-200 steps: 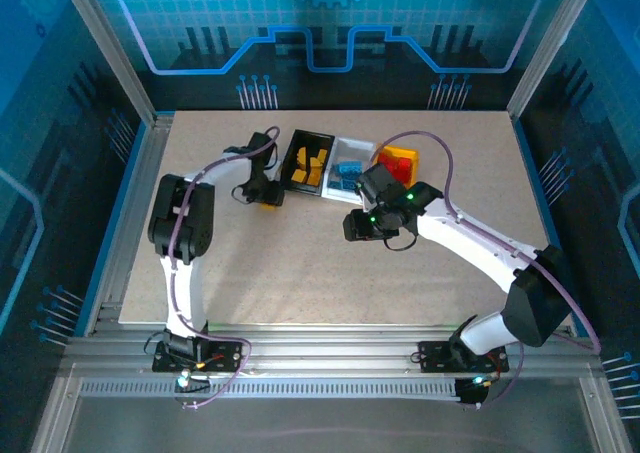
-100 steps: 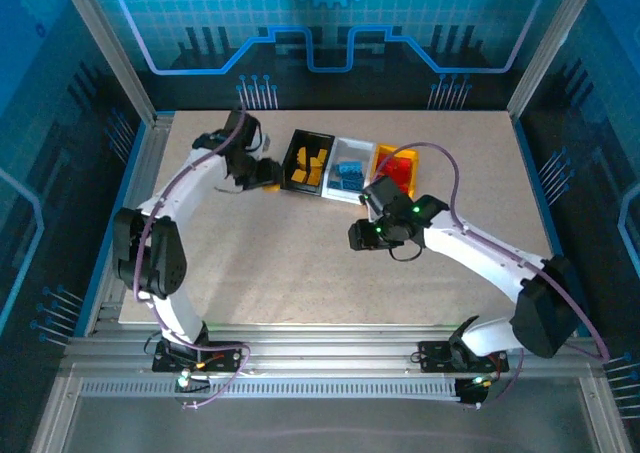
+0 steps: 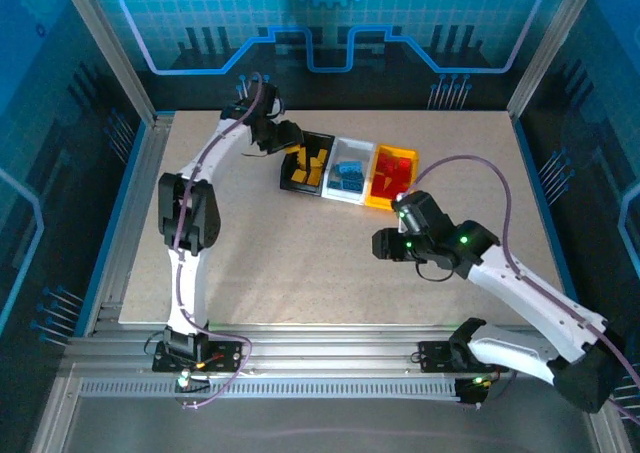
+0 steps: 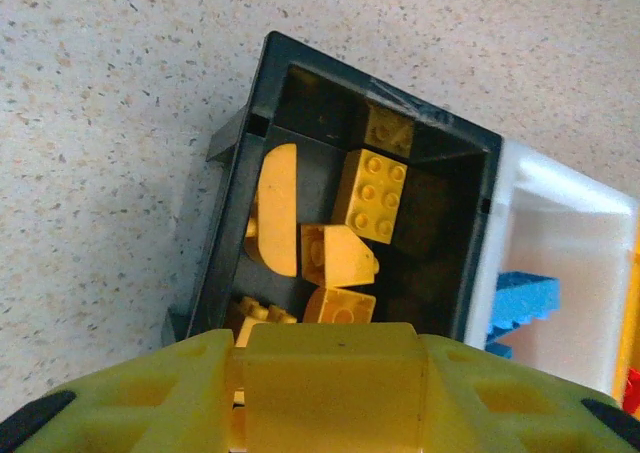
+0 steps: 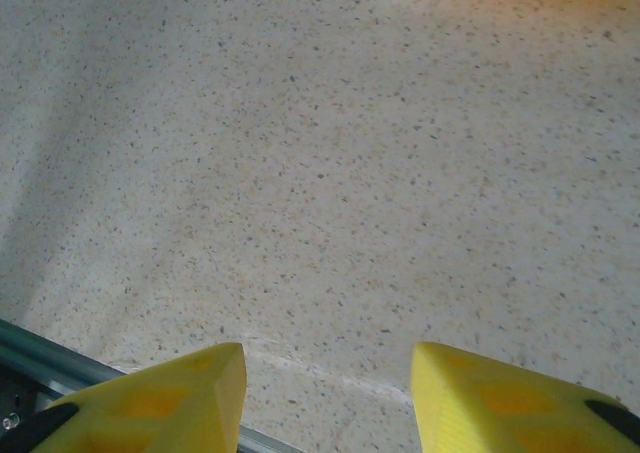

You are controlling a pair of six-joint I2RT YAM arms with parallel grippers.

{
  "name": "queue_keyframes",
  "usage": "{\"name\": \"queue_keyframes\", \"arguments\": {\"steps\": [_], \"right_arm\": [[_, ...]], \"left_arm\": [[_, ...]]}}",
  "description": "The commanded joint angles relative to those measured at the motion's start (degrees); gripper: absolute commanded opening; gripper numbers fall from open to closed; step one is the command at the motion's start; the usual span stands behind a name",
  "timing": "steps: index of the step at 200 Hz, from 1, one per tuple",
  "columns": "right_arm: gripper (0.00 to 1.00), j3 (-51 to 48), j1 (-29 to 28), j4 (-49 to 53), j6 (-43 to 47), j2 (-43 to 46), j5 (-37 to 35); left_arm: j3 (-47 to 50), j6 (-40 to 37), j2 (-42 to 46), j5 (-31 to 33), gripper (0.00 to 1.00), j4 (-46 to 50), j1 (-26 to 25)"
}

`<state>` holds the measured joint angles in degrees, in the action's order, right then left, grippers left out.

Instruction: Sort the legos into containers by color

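As left gripper (image 4: 330,398) clamps it, brick (image 4: 330,363) spans crosswise.

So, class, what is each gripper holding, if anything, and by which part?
The left gripper pinches a yellow brick by its two opposite sides, above the black bin. The right gripper holds nothing; its fingers stand apart over the table.

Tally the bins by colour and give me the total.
black bin: 1
white bin: 1
yellow bin: 1
Total: 3
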<state>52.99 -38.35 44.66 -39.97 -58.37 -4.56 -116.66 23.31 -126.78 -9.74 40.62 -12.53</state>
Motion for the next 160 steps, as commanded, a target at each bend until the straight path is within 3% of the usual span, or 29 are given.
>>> {"name": "queue_keyframes", "arguments": {"steps": [1, 160], "right_arm": [[0.49, -1.9, -0.9, 3.8, -2.4, 2.2, -2.5], [0.51, -7.6, -0.9, 4.0, -6.2, 7.1, -2.4]], "left_arm": [[-3.6, 1.4, -1.5, -0.7, 0.46, -0.2, -1.1], [-4.0, 0.4, -4.7, 0.0, 0.48, 1.0, -3.0]]}}
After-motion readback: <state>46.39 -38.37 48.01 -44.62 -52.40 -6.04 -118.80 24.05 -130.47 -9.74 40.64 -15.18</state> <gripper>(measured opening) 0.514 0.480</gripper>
